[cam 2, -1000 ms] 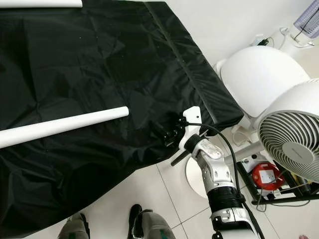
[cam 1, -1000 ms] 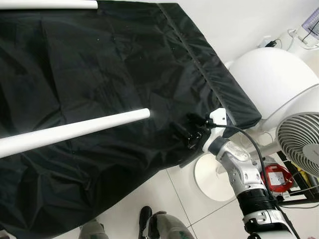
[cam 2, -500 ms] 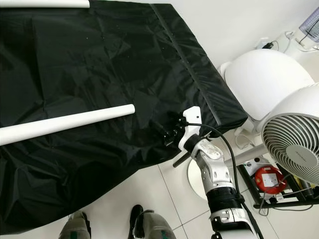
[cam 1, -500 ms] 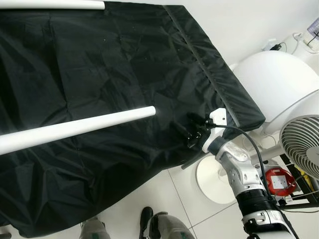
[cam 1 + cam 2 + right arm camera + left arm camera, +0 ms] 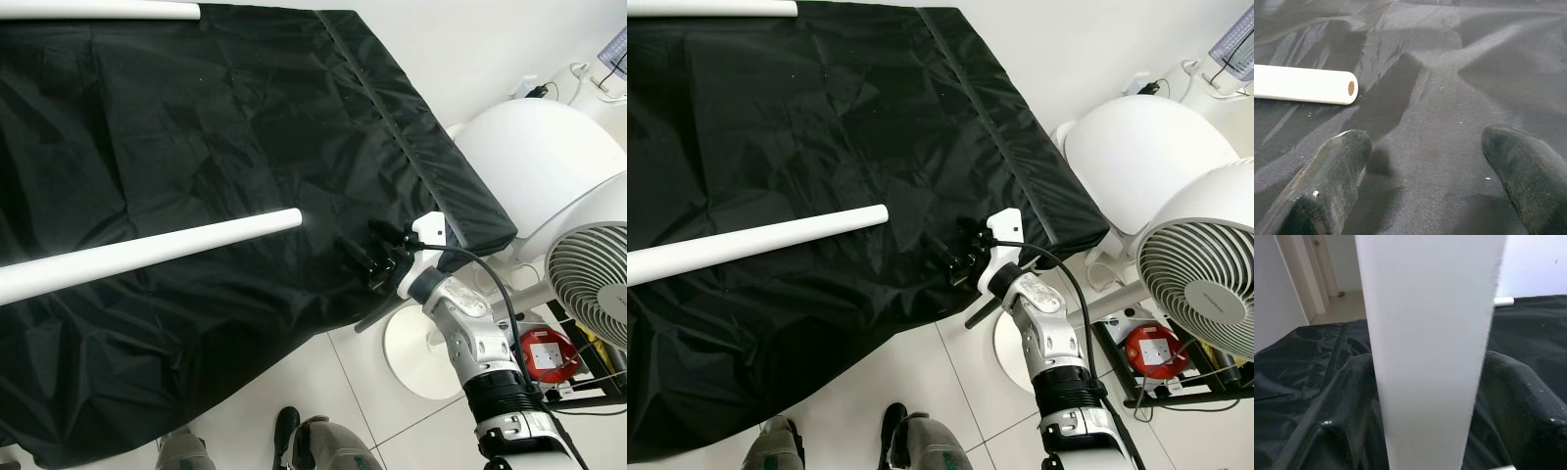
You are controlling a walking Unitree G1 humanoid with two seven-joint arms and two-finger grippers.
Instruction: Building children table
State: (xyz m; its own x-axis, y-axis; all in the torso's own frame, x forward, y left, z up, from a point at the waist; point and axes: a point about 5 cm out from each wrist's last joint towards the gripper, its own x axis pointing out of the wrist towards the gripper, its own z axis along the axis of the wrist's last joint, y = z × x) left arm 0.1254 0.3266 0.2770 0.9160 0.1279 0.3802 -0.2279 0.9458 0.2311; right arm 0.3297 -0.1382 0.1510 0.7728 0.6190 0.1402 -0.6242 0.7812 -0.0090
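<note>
A black cloth (image 5: 216, 147) covers the surface, with two white tubes (image 5: 147, 252) lying on it.

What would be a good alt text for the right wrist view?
The right gripper rests open, its two black fingers spread on a wrinkled black cloth. Beyond them, a white tube lies on the cloth, its hollow end showing.

A cloth (image 5: 196, 147) covers a raised surface. One tube (image 5: 147, 253) lies across it from the left edge toward the middle; a second tube (image 5: 98, 10) lies along the far edge. The right gripper (image 5: 377, 257) rests on the near right corner. A fan (image 5: 593, 294) stands on the floor to the right.
</note>
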